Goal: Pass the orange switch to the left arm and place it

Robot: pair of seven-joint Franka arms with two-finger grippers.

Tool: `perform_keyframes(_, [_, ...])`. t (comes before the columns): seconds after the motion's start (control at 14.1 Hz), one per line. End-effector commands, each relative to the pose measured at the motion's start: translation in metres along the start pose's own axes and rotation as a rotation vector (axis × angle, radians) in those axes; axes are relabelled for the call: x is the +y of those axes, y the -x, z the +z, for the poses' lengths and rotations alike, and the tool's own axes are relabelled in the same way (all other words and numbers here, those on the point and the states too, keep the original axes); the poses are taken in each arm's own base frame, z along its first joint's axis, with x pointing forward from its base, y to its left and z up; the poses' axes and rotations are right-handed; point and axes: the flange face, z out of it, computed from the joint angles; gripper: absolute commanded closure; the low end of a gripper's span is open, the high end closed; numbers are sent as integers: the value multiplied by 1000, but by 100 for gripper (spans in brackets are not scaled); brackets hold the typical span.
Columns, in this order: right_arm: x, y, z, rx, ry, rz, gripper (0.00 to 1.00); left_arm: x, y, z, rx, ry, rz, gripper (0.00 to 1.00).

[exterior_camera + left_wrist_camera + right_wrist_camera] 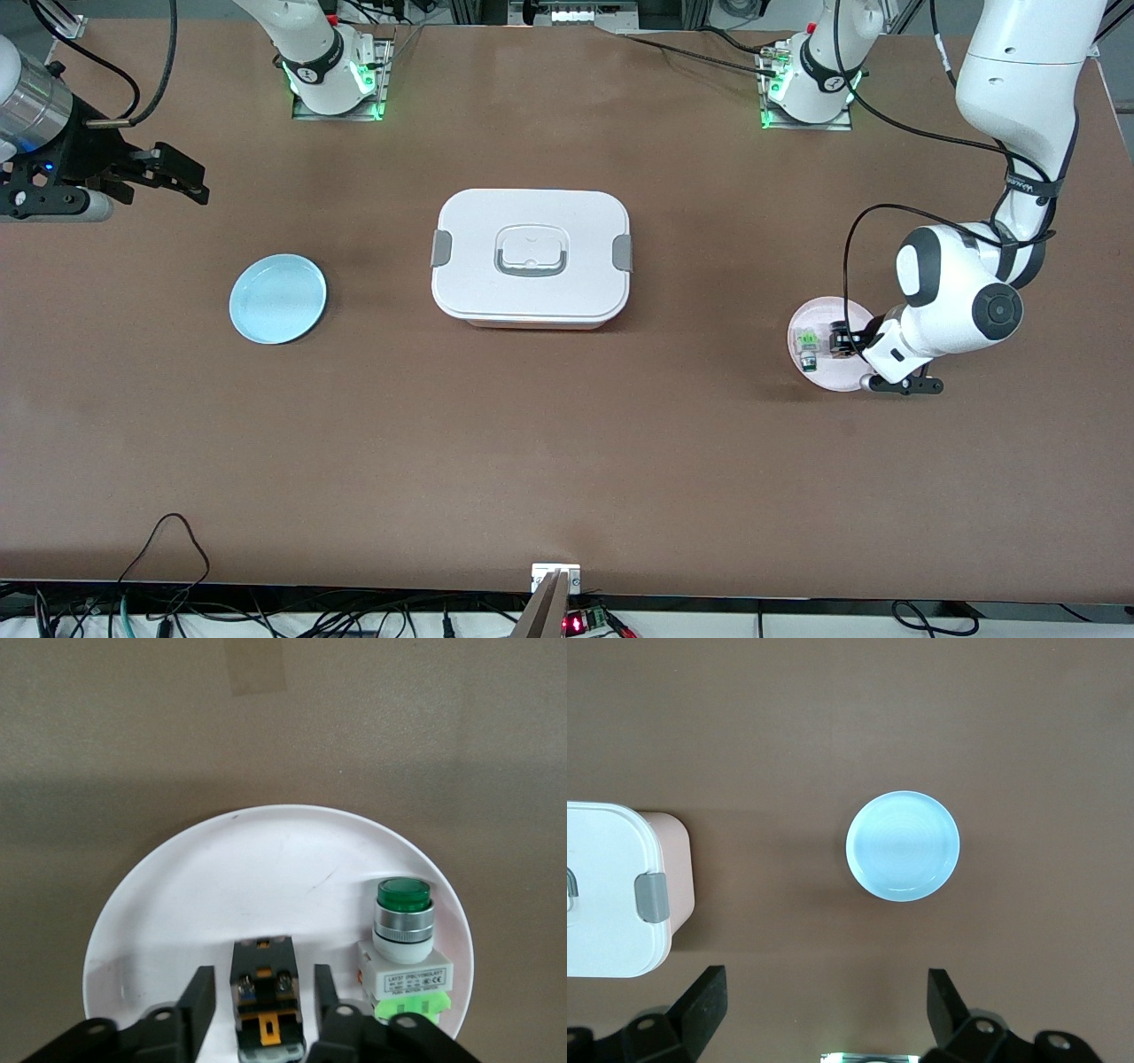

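The orange switch (266, 992), a small black block with orange markings, lies on a pale pink plate (266, 868) at the left arm's end of the table; it shows in the front view too (837, 339). My left gripper (262, 976) is down at the plate (819, 319), open, one finger on each side of the switch with a gap on both sides. The white box (478, 266) stands in the table's middle. My right gripper (190, 182) waits, open and empty, in the air at the right arm's end.
A green-and-white switch (404, 939) lies on the same plate beside the orange one. A light blue plate (277, 299) sits between the box and the right arm's end, also in the right wrist view (903, 846), with the box's end (602, 895).
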Motion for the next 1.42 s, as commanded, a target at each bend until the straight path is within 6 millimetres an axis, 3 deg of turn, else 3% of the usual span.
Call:
perform_keyframes(0.0, [2,9,-3,19,18,17,0,-4,5,-10,10,-18,21,0])
perform_keyframes(0.21, [1,5,-9,42,15,16,0,-2,38,-12,-19,-15,1,0])
perform_keyframes(0.43, [-4,4,-20,61,14,0,0,0,65,-31,-34,-10,2,0])
perform_keyframes(0.71, [-6,3,-16,43,14,-17,0,11,49,-147,162,-13,29,0])
perform_keyframes(1.0, [-4,3,-29,69,12,-3,0,23,50,-252,155,1,51,0])
perform_keyframes(1.21, [-4,0,-31,70,19,-9,0,2,62,-310,105,11,12,0])
perform_keyframes(1.35, [-4,0,-31,69,18,-11,0,-4,72,-361,116,11,3,0])
